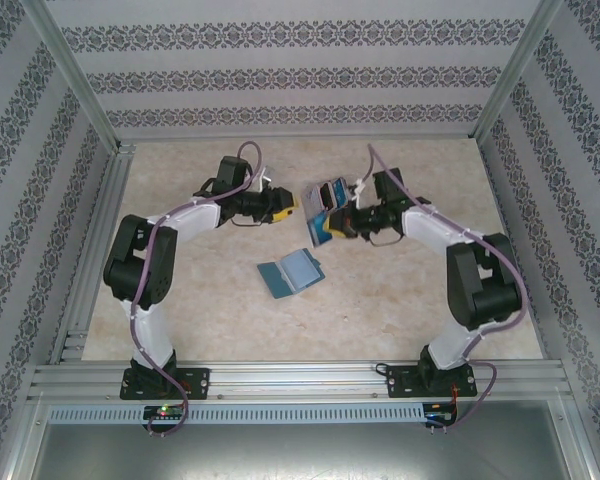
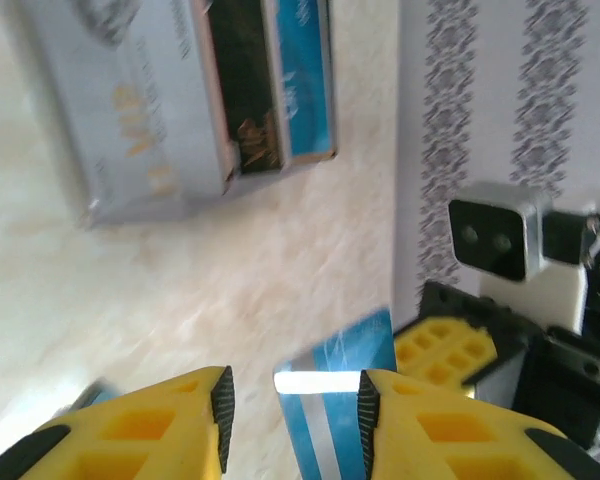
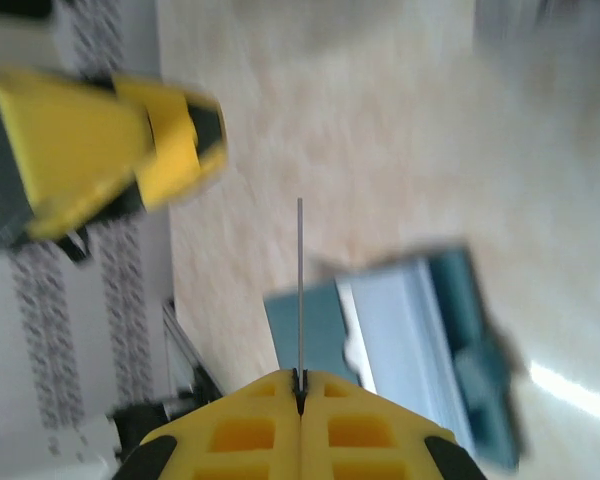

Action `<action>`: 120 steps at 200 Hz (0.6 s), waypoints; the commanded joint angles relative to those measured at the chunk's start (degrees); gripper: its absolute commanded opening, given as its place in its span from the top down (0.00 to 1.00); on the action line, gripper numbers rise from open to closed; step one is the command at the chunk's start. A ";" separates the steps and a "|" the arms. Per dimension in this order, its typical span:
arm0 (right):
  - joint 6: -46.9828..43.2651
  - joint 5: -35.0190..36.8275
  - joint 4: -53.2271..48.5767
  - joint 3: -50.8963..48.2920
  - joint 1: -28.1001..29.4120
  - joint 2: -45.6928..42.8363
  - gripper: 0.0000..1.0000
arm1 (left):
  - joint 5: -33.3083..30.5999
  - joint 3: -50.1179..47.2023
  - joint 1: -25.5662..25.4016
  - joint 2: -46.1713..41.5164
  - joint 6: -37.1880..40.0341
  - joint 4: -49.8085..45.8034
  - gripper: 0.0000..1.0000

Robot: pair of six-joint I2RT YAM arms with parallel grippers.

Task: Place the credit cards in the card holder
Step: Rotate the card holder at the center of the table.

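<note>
Blue card (image 1: 321, 228) pinched in right gripper (image 3: 300, 385) midair.

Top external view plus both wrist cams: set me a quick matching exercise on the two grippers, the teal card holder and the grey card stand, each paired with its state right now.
Things:
1. left gripper
2. right gripper
3. card holder
4. card stand

States:
A. lies opened out on the table
B. shut on a blue card
C. fingers apart, gripping nothing
D. has cards sitting in it

Pairs: 1-C, 2-B, 3-A, 4-D
</note>
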 commanded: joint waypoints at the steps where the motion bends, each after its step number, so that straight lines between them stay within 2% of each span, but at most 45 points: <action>1: -5.13 1.59 -8.79 -6.68 3.68 -5.10 1.00 | -2.53 -4.12 0.43 -2.64 11.22 -13.64 0.62; 36: -6.11 4.84 -16.86 -12.44 9.55 -9.59 1.00 | -2.70 -9.48 0.43 -5.53 14.43 -17.77 0.68; 73: -6.96 8.19 -21.14 -14.49 9.22 -11.36 1.00 | -2.28 -13.72 -0.03 -7.28 14.49 -18.09 0.74; 120: -6.19 11.57 -13.58 -11.98 7.06 -4.18 1.00 | -2.42 -16.60 -3.40 -9.00 13.38 -18.41 0.77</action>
